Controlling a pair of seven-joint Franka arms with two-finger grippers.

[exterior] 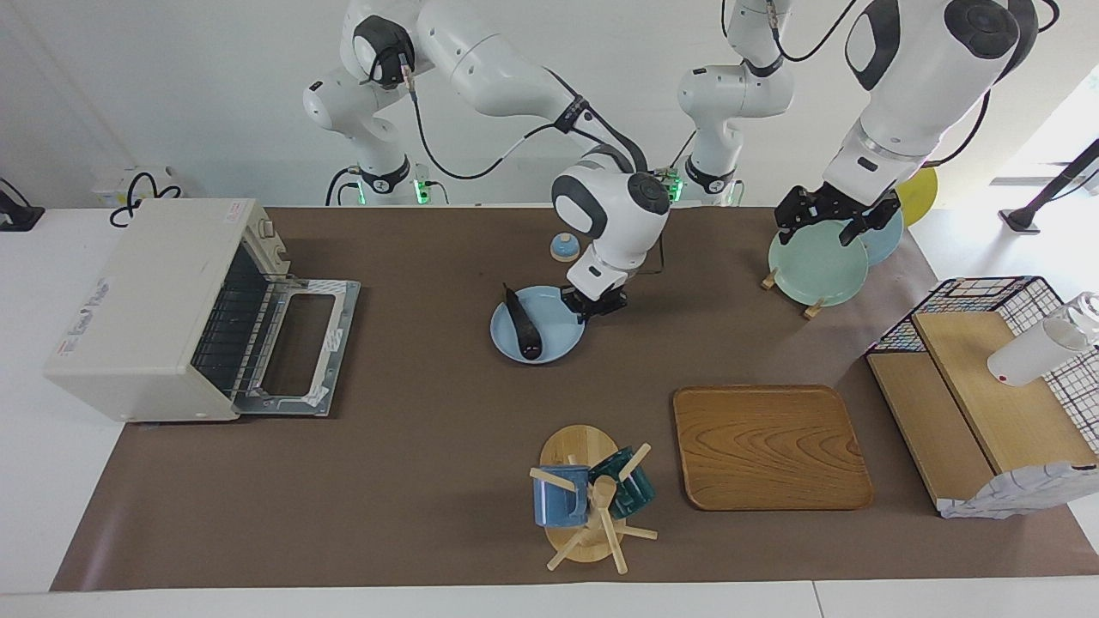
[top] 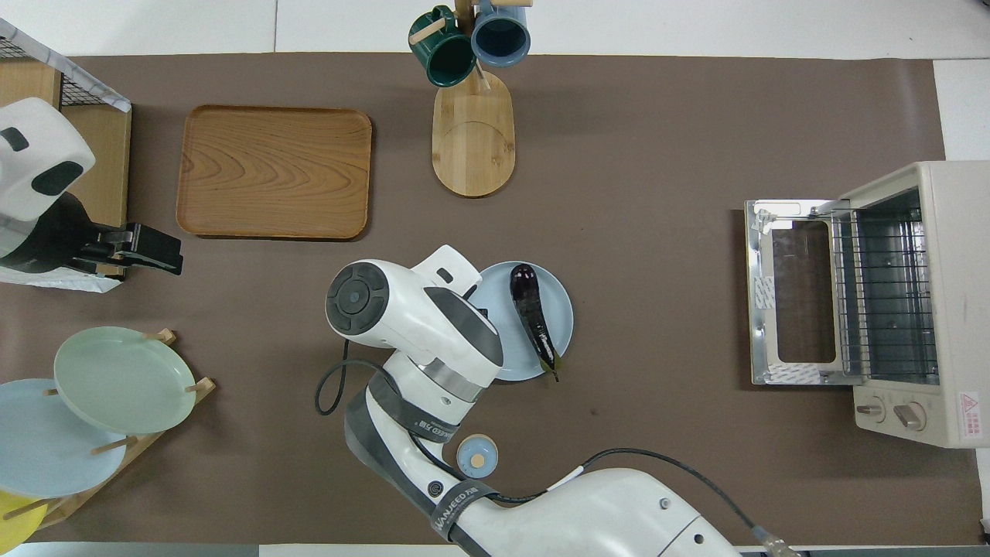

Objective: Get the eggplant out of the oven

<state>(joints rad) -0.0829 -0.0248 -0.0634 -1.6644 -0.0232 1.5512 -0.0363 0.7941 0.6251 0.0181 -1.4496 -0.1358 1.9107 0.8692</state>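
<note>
The eggplant (exterior: pixel 523 325) lies on the blue plate (exterior: pixel 558 335) at centre frame, out of the oven (exterior: pixel 154 300) at left. The right gripper (exterior: pixel 594 302) hangs at the plate's rim, jaws shut on it; the left gripper (exterior: pixel 834 216), at upper right, waits with jaws wide. Lifting carelessly could tip the plate and roll the eggplant off onto the counter (exterior: pixel 412 481).

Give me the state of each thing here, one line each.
oven: door dropped fully open, rack empty
eggplant: lying on the light blue plate, out of the oven
right gripper: shut on the plate's rim beside the eggplant
left gripper: open, empty, waiting beside the plate rack
wooden tray: empty
mugs: two, hung on the mug tree
</note>
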